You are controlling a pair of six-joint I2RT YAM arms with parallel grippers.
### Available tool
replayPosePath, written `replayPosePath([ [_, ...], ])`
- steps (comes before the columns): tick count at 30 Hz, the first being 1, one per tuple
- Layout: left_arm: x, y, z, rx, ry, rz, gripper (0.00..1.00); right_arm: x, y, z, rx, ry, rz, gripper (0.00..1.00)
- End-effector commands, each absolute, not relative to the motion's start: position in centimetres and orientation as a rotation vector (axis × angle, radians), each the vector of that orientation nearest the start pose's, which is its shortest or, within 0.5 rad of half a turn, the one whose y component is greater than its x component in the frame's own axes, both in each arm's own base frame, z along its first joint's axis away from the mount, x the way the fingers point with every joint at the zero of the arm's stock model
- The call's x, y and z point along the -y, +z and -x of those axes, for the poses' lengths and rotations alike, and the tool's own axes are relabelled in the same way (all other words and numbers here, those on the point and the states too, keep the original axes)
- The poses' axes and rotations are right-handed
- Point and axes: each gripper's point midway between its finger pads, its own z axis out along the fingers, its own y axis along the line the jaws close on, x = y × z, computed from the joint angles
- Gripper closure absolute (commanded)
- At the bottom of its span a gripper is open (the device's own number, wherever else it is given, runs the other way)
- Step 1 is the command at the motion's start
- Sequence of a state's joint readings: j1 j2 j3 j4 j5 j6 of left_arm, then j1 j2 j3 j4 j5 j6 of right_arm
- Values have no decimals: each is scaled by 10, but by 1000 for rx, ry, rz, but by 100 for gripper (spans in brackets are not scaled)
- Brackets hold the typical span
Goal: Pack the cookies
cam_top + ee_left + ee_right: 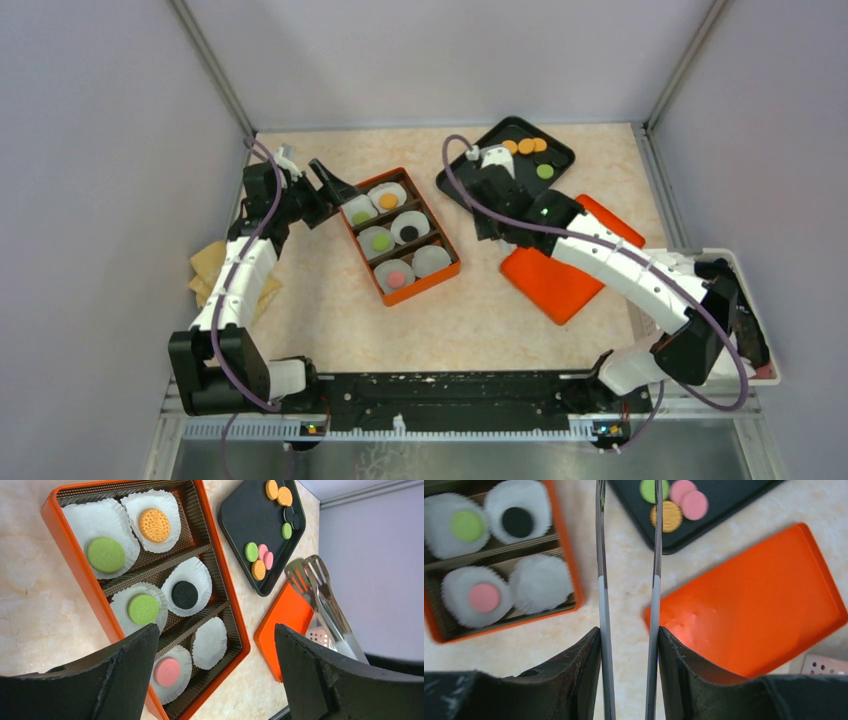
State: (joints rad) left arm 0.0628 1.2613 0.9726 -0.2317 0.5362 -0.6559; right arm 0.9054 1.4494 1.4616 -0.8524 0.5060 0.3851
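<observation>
Marbled beige surface lay under both your arms, with plain grey walls round it. Farthest to the left of your left jaws sat a crumpled tan cloth [208, 268]. Your left jaws stood wide open, their fingers [120, 675] well apart with nothing between them, at the far left corner of the orange box [425, 285].

Just ahead of those jaws you had five cookies [106, 554] in the box, each in a white paper cup [85, 520]. A green one and an orange one lay in the far compartment. A green and a black one lay in the middle compartment. A pink one lay in the nearest compartment, beside an empty cup [210, 642].

Further right, ahead of your right jaws, the black tray [240, 510] carried the loose cookies [258, 570]: orange, black and green at its far end, and green, pink and orange clustered at its near corner.

Your right jaws were clamped on the metal tongs [602, 580], whose two arms ran forward narrowly apart. Their tips reached close to that near corner; whether they touched anything could not be told.

Below and to the right of your right jaws lay the orange lid [764, 595]. A white perforated tray [824, 665] sat just beyond its right edge.
</observation>
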Motion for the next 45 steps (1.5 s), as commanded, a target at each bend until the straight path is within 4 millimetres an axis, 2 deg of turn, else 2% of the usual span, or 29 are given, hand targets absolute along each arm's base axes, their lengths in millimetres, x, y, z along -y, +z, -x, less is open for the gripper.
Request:
replayPosePath([
  [1,94,236,-374,-2054,-952,376,9,-205,231,-311,-2252,36,221,58],
  [7,92,232,-374,-2064,-943,378,9,-180,199,-342,-2320,-10,141,58],
  [12,93,229,-373,-2072,-941,378,9,-175,177,-349,-2365,-27,125,58],
  [16,93,227,-374,-2077,-944,380,9,-160,155,-353,-2411,-43,83,58],
  [20,93,226,-374,-2081,-945,382,9,-148,147,-357,-2424,-31,44,57],
  [27,93,225,-373,-2083,-947,386,9,-147,136,-361,-2446,-10,39,57],
  [34,93,225,-372,-2084,-945,381,9,-156,122,-366,-2498,105,24,60],
  [36,93,225,-372,-2084,-940,380,9,-158,124,-367,-2497,122,24,64],
  [38,93,224,-372,-2088,-940,382,9,-159,127,-368,-2492,136,23,76],
  [40,93,224,-372,-2089,-941,381,9,-161,134,-369,-2479,150,21,83],
  [45,94,224,-373,-2090,-950,385,9,-163,165,-374,-2405,183,16,91],
])
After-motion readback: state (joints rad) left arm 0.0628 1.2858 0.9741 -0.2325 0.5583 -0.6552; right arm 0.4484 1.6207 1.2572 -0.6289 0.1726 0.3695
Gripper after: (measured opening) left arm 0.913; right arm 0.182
